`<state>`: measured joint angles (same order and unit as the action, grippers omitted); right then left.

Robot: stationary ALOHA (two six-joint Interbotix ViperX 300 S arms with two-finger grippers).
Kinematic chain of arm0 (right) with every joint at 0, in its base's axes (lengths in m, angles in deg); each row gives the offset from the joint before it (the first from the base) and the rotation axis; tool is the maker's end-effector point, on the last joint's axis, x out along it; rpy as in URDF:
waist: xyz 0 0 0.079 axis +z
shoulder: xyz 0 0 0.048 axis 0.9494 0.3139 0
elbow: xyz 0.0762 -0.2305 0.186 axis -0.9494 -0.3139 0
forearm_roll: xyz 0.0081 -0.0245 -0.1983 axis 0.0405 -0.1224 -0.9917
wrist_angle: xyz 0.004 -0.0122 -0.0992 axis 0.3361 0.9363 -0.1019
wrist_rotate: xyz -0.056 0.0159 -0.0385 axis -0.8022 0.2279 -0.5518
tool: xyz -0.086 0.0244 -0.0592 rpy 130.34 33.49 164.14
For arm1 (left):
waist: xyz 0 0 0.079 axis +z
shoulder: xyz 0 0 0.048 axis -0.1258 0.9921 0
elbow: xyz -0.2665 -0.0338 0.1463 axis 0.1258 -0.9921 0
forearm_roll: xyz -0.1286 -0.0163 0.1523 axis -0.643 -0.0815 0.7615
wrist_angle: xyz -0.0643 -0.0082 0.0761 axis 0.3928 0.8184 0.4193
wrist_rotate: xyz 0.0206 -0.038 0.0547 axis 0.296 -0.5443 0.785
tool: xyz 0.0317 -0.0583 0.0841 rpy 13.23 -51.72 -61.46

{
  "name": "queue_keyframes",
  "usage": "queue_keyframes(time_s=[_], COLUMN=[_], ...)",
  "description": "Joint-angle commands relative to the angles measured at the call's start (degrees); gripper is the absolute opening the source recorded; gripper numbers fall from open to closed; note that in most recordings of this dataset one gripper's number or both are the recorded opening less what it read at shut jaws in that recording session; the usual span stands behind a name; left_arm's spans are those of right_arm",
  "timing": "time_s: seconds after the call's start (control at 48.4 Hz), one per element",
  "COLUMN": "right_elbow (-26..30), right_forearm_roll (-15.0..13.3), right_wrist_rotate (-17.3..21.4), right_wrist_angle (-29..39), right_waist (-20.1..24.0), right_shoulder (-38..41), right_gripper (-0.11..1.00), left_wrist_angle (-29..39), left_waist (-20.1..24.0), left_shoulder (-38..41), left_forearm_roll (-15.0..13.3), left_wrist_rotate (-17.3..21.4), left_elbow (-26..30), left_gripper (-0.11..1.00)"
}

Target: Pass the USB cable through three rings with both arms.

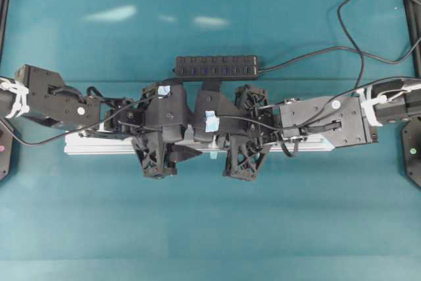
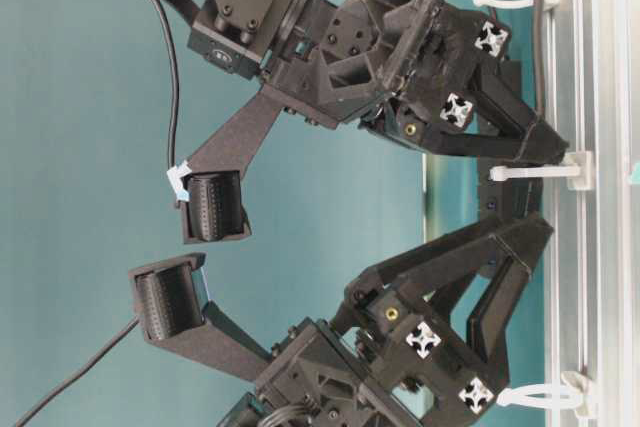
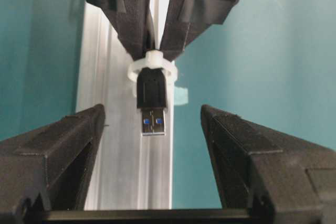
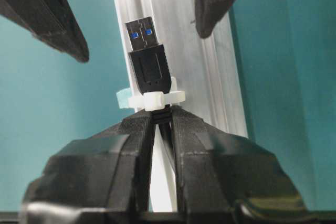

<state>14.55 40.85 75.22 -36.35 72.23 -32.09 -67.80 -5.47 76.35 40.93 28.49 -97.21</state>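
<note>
Left wrist view — USB plug [image 3: 153, 103] through ring [image 3: 151, 67]

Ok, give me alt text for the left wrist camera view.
A black USB plug pokes through a white ring on a silver rail, its metal end toward the camera. Behind the ring, the right tool is shut on the cable; the left tool's open fingers frame the foreground.

This looks like a robotics lab bench. A plain teal table [image 1: 210, 228] carries only test gear: a silver aluminium rail [image 1: 85, 144] fitted with small white clips across its middle and a black multi-port hub [image 1: 217, 66] behind it. Black frame posts [image 1: 5, 4] stand at the table's far corners.
</note>
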Motion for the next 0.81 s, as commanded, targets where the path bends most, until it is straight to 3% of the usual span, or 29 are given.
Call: queue_keyframes(time_s=[0.0,0.227,0.517,0.786], right_elbow=[0.7,0.62,0.44,0.44], right_forearm_roll=[0.09,0.09,0.09,0.09], right_wrist_rotate=[0.62,0.62,0.7,0.62], right_wrist_angle=[-0.7,-1.32,-1.32,-1.32], right_waist=[0.18,0.26,0.18,0.18], right_shoulder=[-0.53,-0.7,-0.7,-0.7], right_gripper=[-0.08,-0.08,-0.08,-0.08], left_wrist_angle=[-1.41,-2.37,-5.62,-6.77], left_waist=[0.18,0.26,0.26,0.26], left_shoulder=[-0.18,0.7,1.23,2.11], left_forearm_roll=[0.09,0.09,0.09,0.18], left_wrist_rotate=[-0.09,-0.09,-0.09,-0.09], left_elbow=[0.7,0.35,-0.7,-0.35], left_gripper=[0.75,0.73,0.58,0.52])
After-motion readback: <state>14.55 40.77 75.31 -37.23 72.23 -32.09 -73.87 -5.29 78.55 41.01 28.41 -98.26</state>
